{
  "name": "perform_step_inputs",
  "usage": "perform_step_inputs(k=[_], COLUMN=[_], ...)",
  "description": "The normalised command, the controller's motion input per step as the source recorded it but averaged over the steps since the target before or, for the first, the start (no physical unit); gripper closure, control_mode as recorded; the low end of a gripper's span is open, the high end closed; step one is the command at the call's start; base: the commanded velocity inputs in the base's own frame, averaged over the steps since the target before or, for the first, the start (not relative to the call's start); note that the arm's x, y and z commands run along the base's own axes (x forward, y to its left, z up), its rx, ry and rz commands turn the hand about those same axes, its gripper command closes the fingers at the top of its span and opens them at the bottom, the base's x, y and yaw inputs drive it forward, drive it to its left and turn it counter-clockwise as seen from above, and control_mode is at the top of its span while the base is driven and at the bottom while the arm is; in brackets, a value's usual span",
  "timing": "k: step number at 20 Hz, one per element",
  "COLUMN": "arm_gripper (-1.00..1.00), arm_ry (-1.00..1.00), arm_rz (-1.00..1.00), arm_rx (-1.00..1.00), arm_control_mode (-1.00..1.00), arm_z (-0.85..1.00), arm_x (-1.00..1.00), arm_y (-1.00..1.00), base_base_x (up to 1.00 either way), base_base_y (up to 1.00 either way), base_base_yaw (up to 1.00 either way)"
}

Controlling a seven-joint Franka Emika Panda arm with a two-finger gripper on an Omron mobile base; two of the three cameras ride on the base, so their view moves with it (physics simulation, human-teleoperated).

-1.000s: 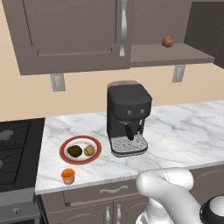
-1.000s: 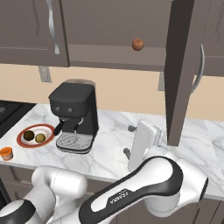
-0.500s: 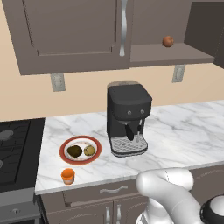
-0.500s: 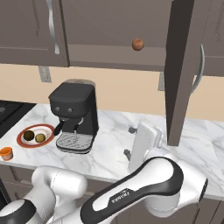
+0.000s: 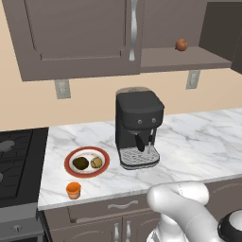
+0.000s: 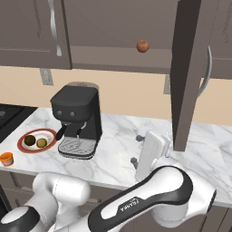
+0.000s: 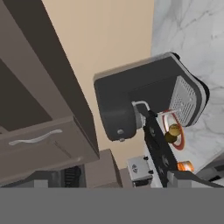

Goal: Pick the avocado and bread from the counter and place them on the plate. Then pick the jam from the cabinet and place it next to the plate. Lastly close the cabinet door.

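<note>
Avocado [image 5: 81, 163] and bread [image 5: 96, 162] sit on plate [image 5: 86, 162] near bench [image 5: 198, 142] left edge, jam [image 5: 73, 189] beside it at front edge; end effector [image 6: 152, 152] open, empty; risk: glancing off the open cabinet door [image 6: 188, 72], leaving it ajar.

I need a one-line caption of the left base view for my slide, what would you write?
Avocado and bread on the plate, jam beside it, cabinet open.
</note>
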Motion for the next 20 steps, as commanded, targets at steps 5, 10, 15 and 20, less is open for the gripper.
perform_step_inputs(k=[5, 10, 15, 20], arm_gripper=[-1.00, -1.00, -1.00, -1.00], arm_ry=[0.00, 0.00, 0.00, 0.00], arm_rz=[0.00, 0.02, 0.03, 0.03], arm_rx=[0.06, 0.10, 0.10, 0.12], arm_control_mode=[-1.00, -1.00, -1.00, -1.00], arm_z=[0.00, 0.00, 0.00, 0.00], arm_x=[0.14, 0.17, 0.18, 0.25], arm_y=[-0.24, -0.37, -0.35, -0.34], base_base_x=[0.00, 0.00, 0.00, 0.00], base_base_y=[0.00, 0.00, 0.00, 0.00], base_base_yaw=[0.00, 0.00, 0.00, 0.00])
